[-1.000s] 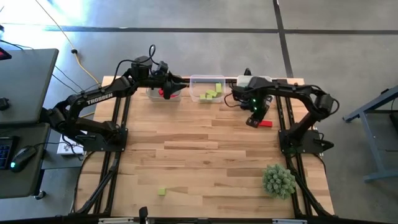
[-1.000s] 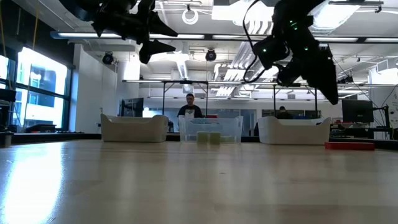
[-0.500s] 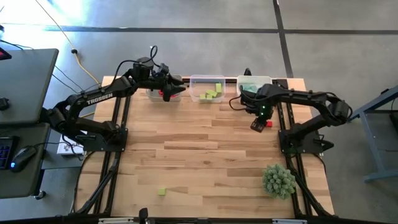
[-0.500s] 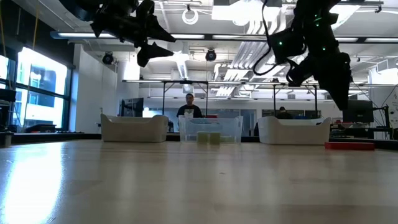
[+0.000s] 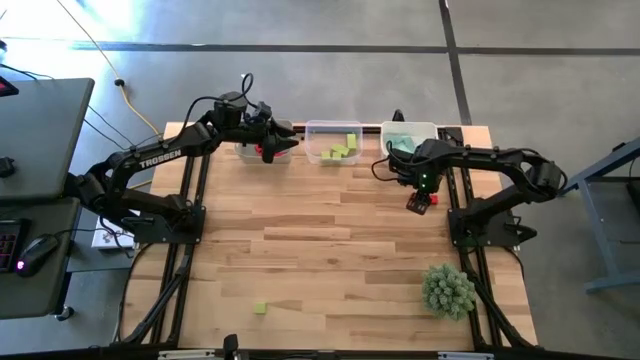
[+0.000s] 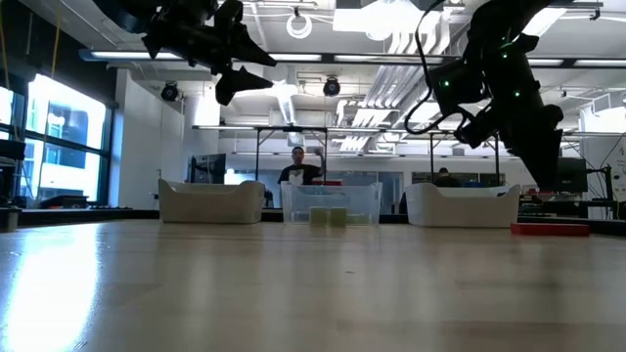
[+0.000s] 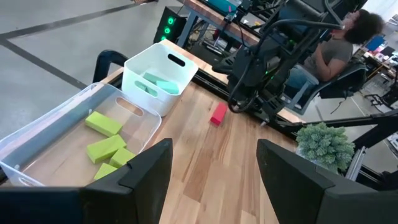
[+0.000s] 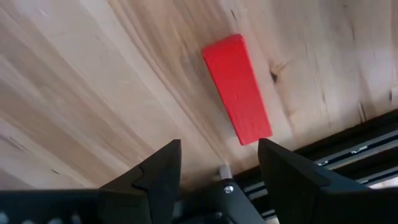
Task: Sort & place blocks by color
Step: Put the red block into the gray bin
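Right gripper [image 8: 217, 163] is hanging directly over the red block [image 8: 237, 88], fingers about half open and empty, block lying flat between and ahead of them. The red block [image 5: 431, 198] is sitting on the table [image 5: 330, 250] just in front of the white bin [image 5: 408, 134], close to the table's right rail.

Left gripper [image 7: 214, 168] is hovering over the left bin [image 5: 262, 152], far from the white bin; fingers are apart, nothing between them.

A yellow-green block [image 5: 260, 308] is lying alone, well away from the white bin, near the front edge.

Handling guess: the red block is looking rigid, light, smooth-faced, so slightly slippery. Best grip is probably across the narrow width at mid-length, with the fingers squared to the long sides.
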